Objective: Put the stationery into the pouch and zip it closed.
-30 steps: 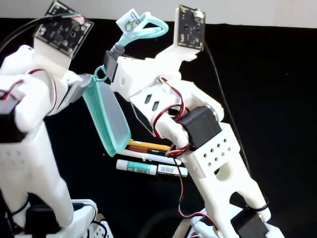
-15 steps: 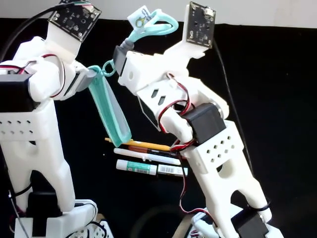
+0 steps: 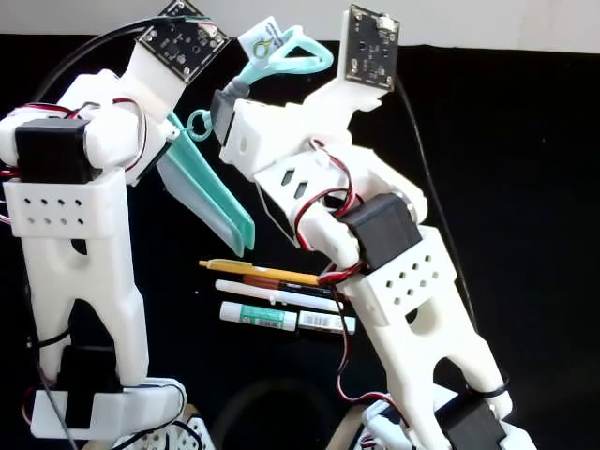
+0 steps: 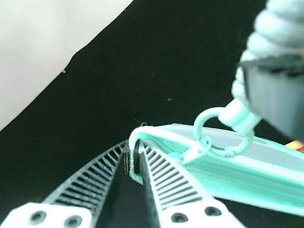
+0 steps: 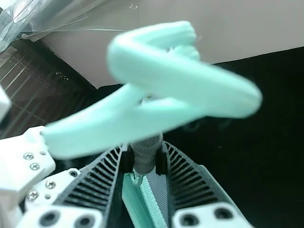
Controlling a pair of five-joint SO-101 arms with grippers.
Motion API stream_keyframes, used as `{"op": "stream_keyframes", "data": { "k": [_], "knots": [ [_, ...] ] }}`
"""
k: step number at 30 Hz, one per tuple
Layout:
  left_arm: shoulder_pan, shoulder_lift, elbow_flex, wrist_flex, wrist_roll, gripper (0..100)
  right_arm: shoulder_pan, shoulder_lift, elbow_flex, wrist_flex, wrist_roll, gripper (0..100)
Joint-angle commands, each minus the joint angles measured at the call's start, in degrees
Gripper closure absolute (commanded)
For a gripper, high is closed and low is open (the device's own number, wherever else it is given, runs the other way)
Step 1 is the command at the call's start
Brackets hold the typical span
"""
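Teal pouch (image 3: 211, 192) hangs over the bench (image 3: 525, 187), one end clamped in the left gripper (image 4: 134, 159), its strap (image 5: 190, 102) clenched by the right gripper (image 5: 145, 159); pens (image 3: 277, 296) lie mid-bench, underneath.

Cloth (image 3: 525, 187): black and matte, spread over the table and running back to the far edge.
Wall (image 3: 487, 23): pale and plain, a narrow band behind the cloth in the high view; the left wrist view has a similar pale surface meeting the cloth along a slanting line.
Plastic sheet (image 5: 42, 14): clear, creased, catching the light, lying against the pale backdrop in the right wrist view.
Slats (image 5: 28, 80): dark brown, ribbed, just beside the sheet; what they belong to cannot be told.
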Motion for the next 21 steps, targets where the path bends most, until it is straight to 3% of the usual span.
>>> {"op": "stream_keyframes", "data": {
  "k": [1, 9, 21],
  "knots": [
    [-1.19, -0.04, 0.04, 0.79, -0.09, 99, 1.63, -0.84, -0.4, -1.1, 0.79, 99.2],
    [-7.16, -0.04, -0.04, 0.44, 10.55, 99, 7.43, -1.1, -0.48, 0.4, 0.53, 99.2],
    [-7.34, -0.04, -0.04, 0.44, 23.12, 99, 8.57, -1.1, -0.57, 3.56, 0.53, 99.2]
  ]
}}
